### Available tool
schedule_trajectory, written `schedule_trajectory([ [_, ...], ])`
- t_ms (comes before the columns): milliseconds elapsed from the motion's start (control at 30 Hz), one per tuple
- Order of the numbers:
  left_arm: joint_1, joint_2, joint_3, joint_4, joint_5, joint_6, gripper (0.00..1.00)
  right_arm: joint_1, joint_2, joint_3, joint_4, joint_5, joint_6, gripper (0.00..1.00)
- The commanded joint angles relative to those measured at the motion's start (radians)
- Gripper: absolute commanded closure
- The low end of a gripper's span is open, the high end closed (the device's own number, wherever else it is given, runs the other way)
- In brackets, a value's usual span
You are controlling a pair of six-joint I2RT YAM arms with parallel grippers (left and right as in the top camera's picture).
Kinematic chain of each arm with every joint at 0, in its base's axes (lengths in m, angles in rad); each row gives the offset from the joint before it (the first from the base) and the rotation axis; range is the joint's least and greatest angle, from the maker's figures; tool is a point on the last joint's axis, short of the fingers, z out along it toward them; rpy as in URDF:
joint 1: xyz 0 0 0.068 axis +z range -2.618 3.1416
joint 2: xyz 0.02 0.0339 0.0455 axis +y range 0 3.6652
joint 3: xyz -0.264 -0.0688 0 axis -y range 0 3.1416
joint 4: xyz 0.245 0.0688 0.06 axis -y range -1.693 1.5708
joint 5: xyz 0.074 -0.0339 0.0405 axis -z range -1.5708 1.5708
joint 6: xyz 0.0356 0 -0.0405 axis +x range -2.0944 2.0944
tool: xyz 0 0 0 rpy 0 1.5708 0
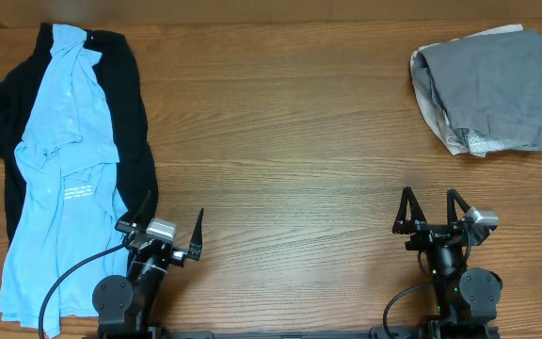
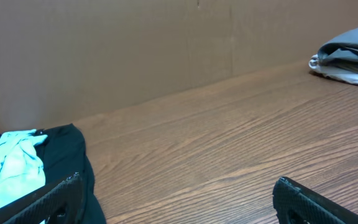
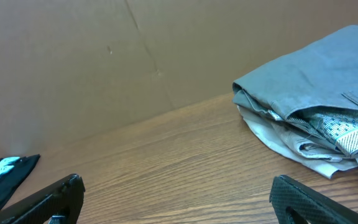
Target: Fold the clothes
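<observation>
The grey shorts (image 1: 497, 85) lie folded in a stack at the table's far right, on top of a beige garment (image 1: 454, 141); they also show in the right wrist view (image 3: 309, 81) and small in the left wrist view (image 2: 353, 53). A light-blue shirt (image 1: 59, 179) lies unfolded over a black garment (image 1: 130, 122) along the left side; both show in the left wrist view (image 2: 11, 165). My left gripper (image 1: 172, 224) is open and empty beside the black garment's edge. My right gripper (image 1: 431, 212) is open and empty, near the front edge, well short of the stack.
The wooden table (image 1: 280, 141) is bare between the two piles. A brown cardboard wall (image 2: 135, 43) stands behind the table's far edge. A black cable (image 1: 64, 282) loops from the left arm over the blue shirt.
</observation>
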Motion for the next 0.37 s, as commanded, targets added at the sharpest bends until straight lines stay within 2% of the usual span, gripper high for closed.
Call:
schedule_trajectory([
  [0, 0.008, -0.011, -0.003, 0.000, -0.004, -0.014, 0.00, 0.005, -0.008, -0.010, 0.005, -0.005, 0.002, 0.00],
  [333, 0.008, -0.011, -0.003, 0.000, -0.004, -0.014, 0.00, 0.005, -0.008, -0.010, 0.005, -0.006, 0.002, 0.00],
])
